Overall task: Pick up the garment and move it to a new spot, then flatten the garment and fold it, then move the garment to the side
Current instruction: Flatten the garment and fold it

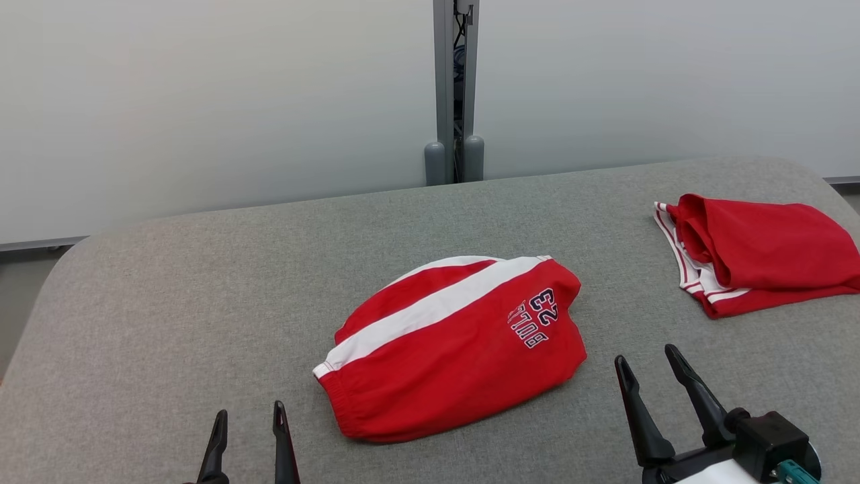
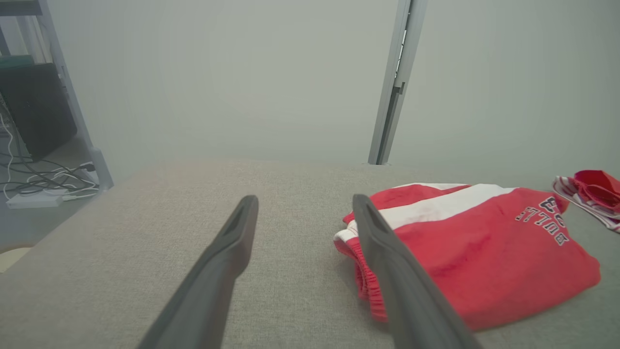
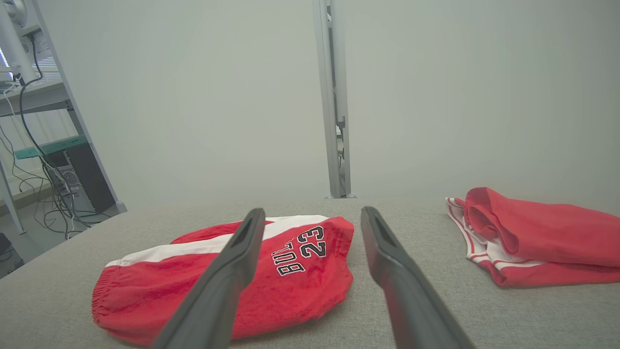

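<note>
Folded red garment, white-striped and printed BULLS 23, lying at the middle of your grey worktop; your left tool and right tool hover near it, fingers spread, clear of the cloth.

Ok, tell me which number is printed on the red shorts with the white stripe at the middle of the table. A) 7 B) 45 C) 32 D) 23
D: in the right wrist view, dark digits beside the lettering on the red shorts read 23.
</note>
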